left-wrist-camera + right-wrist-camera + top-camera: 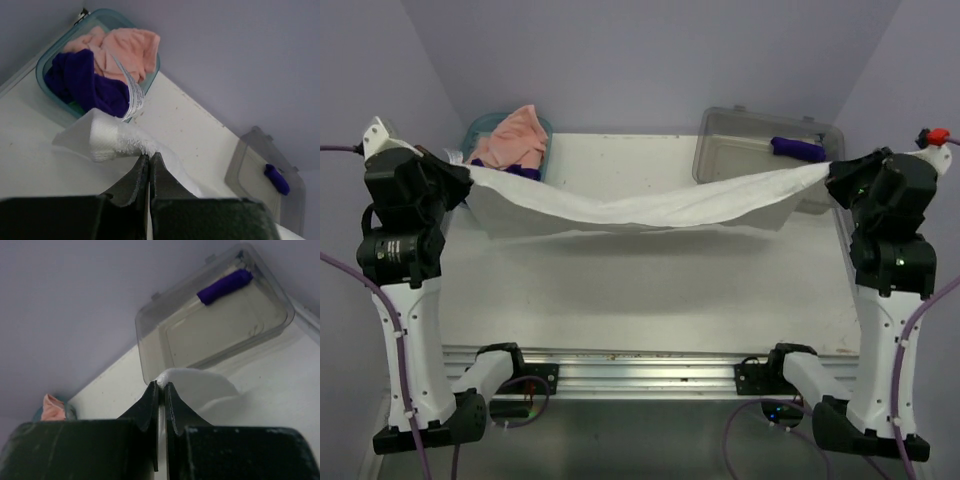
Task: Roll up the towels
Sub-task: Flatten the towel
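- One white towel (640,210) sags between the left gripper (149,158) and right gripper (161,386), each clamped tight on a corner.
- Basket (41,65): one pink towel (131,47), one purple towel (85,82).
- Bin (150,327): one purple roll (225,286).

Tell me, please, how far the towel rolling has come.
Done: one purple roll lies in the clear bin. In hand: the left gripper and right gripper hold the white towel stretched between them, unrolled. Left: that towel, plus the peach-pink towel and purple towel crumpled in the teal basket.
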Robot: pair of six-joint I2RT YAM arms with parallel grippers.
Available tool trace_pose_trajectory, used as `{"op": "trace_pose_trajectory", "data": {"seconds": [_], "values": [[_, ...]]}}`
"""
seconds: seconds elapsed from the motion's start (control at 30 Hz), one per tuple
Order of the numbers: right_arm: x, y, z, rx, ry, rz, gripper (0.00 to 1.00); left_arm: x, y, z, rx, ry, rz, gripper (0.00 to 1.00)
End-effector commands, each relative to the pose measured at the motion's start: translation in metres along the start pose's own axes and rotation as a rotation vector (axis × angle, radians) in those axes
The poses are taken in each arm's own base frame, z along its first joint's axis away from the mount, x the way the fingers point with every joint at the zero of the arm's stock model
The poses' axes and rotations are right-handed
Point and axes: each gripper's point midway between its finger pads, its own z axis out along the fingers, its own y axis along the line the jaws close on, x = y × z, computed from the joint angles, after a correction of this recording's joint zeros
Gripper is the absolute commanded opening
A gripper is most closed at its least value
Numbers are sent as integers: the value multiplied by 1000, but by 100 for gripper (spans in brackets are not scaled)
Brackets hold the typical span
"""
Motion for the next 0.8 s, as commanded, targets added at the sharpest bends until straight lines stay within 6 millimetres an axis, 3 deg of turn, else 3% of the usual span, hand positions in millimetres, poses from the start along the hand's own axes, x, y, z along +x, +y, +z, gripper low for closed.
{"op": "trace_pose_trajectory", "data": {"seconds": [0.0,0.13,0.17,0.23,0.27,0.47,0.6,0.63,0.7,0.73,0.77], "values": [[-55,-2,-60,35,-186,-54,0,-45,-33,-42,136,-141,46,0],[-99,4,-119,13,-349,-59,0,-75,-47,-88,196,-258,70,0],[-104,-2,-129,43,-372,-70,0,-87,-52,-108,218,-304,67,0],[-113,-6,-152,39,-424,-67,0,-92,-52,-128,235,-349,60,0],[-117,-6,-164,33,-445,-69,0,-94,-53,-147,271,-384,56,0],[-134,-18,-216,8,-540,-45,0,-105,-49,-208,343,-517,32,0],[-132,-30,-223,23,-549,-52,0,-97,-35,-207,304,-521,25,0],[-126,-36,-214,55,-533,-64,0,-93,-33,-201,298,-506,28,0],[-120,-41,-204,81,-520,-84,0,-79,-28,-178,280,-460,38,0],[-108,-44,-185,113,-479,-115,0,-73,-26,-168,274,-443,41,0],[-104,-46,-175,129,-467,-123,0,-58,-19,-143,242,-390,51,0]]}}
